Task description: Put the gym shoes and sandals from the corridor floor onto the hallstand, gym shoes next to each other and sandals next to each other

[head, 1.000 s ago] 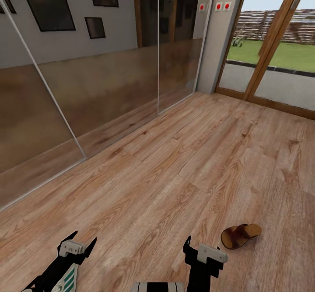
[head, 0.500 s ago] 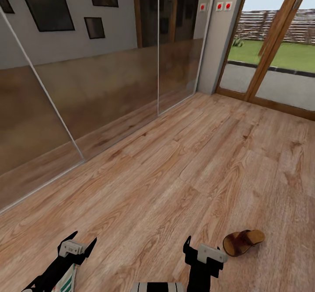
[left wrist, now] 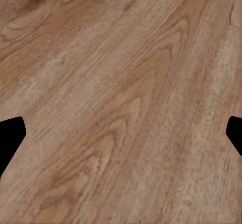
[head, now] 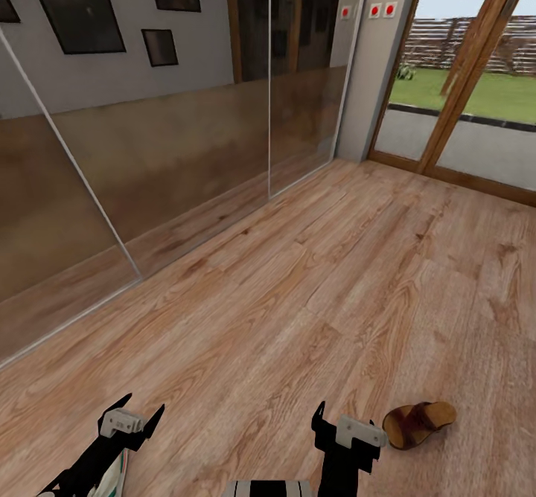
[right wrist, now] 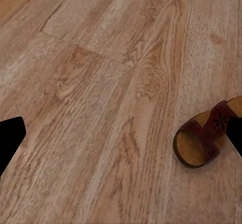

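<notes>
Corridor floor (head: 298, 311): warm brown wood-grain planks, running from the foreground to the far walls. Mirrored sliding panels (head: 149, 155) line the left side, reflecting floor, grey wall and dark picture frames. Glazed wooden-framed doors (head: 461, 110) at far right, lawn and fence beyond. Small red-dotted wall switches (head: 372, 11) high on the grey pillar between.

Sandal (head: 418, 423): one, dark brown straps, tan footbed, lying flat on the planks at lower right, just beside the right gripper (head: 341, 428). The right wrist view has the same sandal (right wrist: 206, 138) near one fingertip, not touching it.

Gym shoe (head: 113, 480): sliver of cream-white with green stripes at the bottom edge, partly hidden under the left arm.

Left gripper (head: 132, 417): jaws spread wide, nothing between them. Right gripper: jaws likewise parted and empty.
</notes>
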